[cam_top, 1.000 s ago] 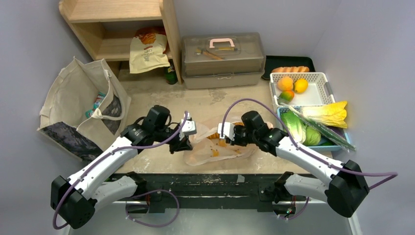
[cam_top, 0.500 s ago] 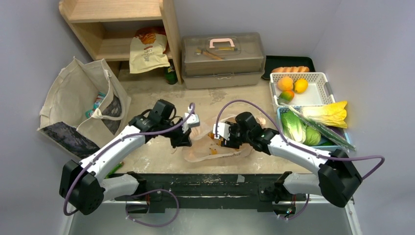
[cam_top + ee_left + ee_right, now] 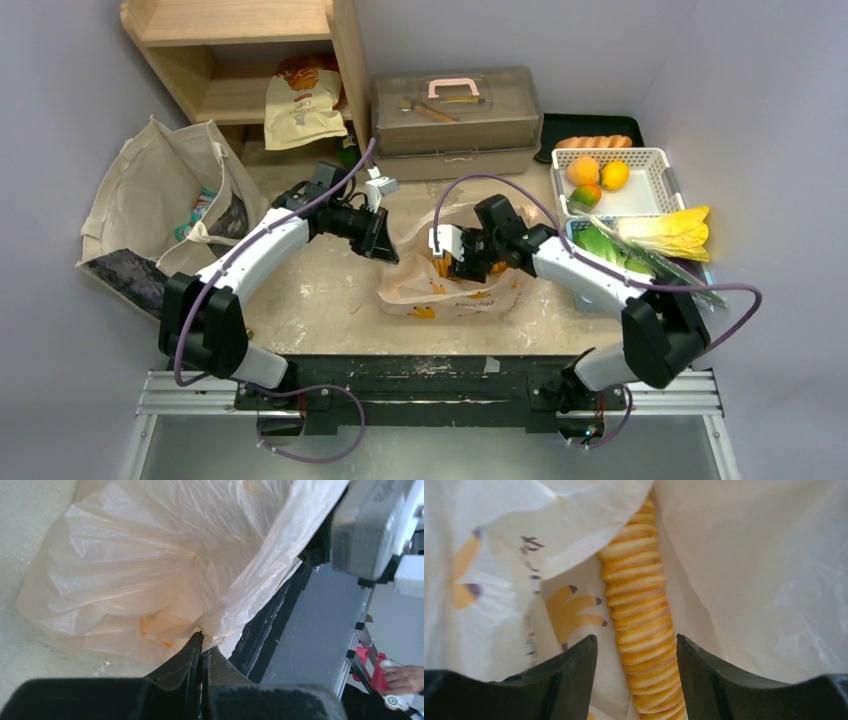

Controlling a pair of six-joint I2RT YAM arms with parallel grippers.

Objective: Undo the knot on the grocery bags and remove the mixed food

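Observation:
The grocery bag [image 3: 455, 290] lies mid-table, pale orange with yellow printed figures. My left gripper [image 3: 388, 250] is shut on a pinch of the bag's plastic [image 3: 150, 570] at its left edge, holding that edge up; the fingertips [image 3: 202, 641] meet on the film. My right gripper [image 3: 455, 266] is open inside the bag's mouth. Between its fingers [image 3: 574, 675] lies a long ribbed orange food item [image 3: 639, 620], untouched on either side. No knot shows in any view. More of the mixed food sits at the right: orange fruits [image 3: 598, 172], green leafy heads [image 3: 610, 262], a long cabbage [image 3: 672, 232].
A canvas tote [image 3: 160, 215] slumps at the left. A wooden shelf [image 3: 250, 60] and a clear grey toolbox [image 3: 455, 120] stand at the back. A white basket [image 3: 655, 158] and a blue one [image 3: 690, 292] line the right side, with a dark tray [image 3: 590, 125] behind them.
My left gripper has swung toward the back, holding up the bag's left edge. My right gripper has opened and moved toward the back in the bag over the orange item.

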